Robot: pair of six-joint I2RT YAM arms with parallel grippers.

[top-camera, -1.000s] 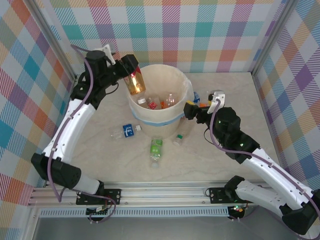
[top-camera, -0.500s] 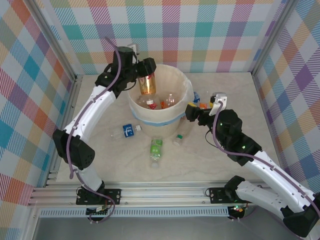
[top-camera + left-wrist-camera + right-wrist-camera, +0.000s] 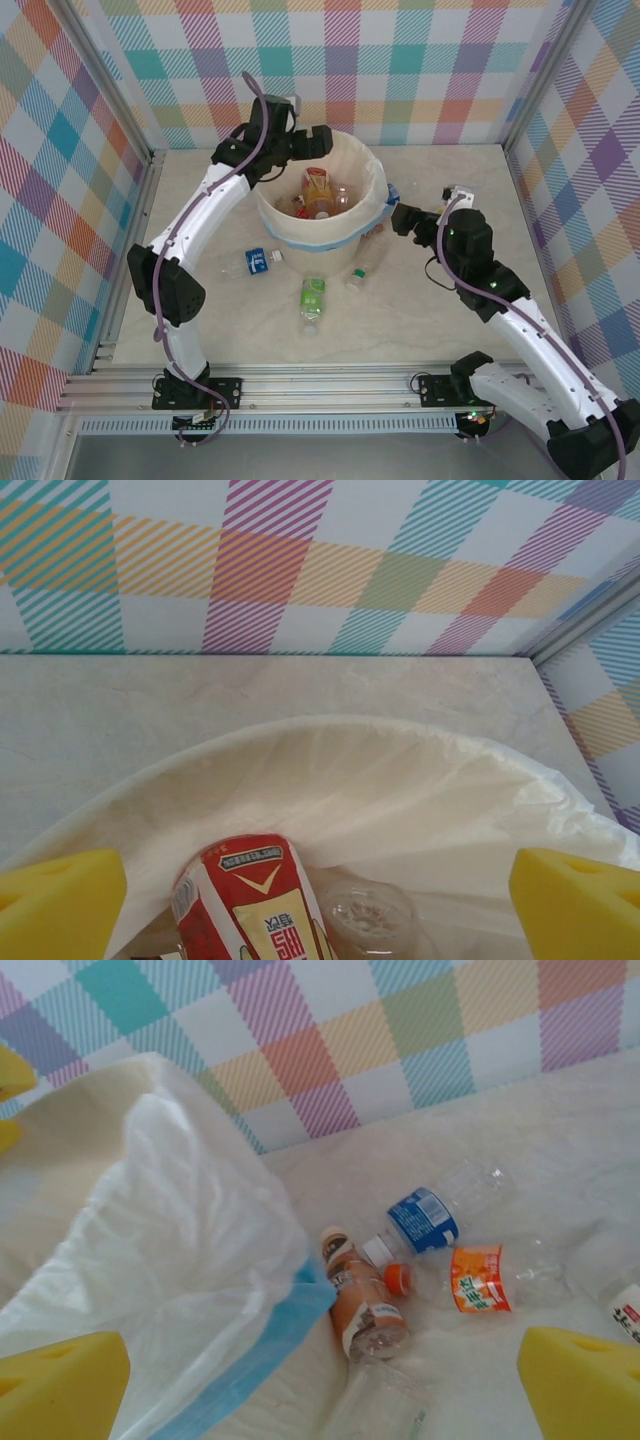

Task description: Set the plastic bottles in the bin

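My left gripper (image 3: 322, 142) hung wide over the bin (image 3: 300, 232), red-labelled bottle (image 3: 255, 905) inside; next, I judged, my wide right gripper (image 3: 320, 1390) needed the brown bottle (image 3: 362, 1305).

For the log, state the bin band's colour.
Light blue; the band shows best in the right wrist view.

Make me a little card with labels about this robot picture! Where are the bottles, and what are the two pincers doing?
Bin: cream-white bucket with a blue band, middle of the table
Left pincer: open, holding nothing, above the bin's far rim
Right pincer: open, holding nothing, by the bin's right side
Inside the bin: red-label bottle and a few more
In front of the bin: blue-label bottle, green-label bottle, small clear bottle
Right of the bin: brown bottle, orange-label bottle
Job: not finished yet
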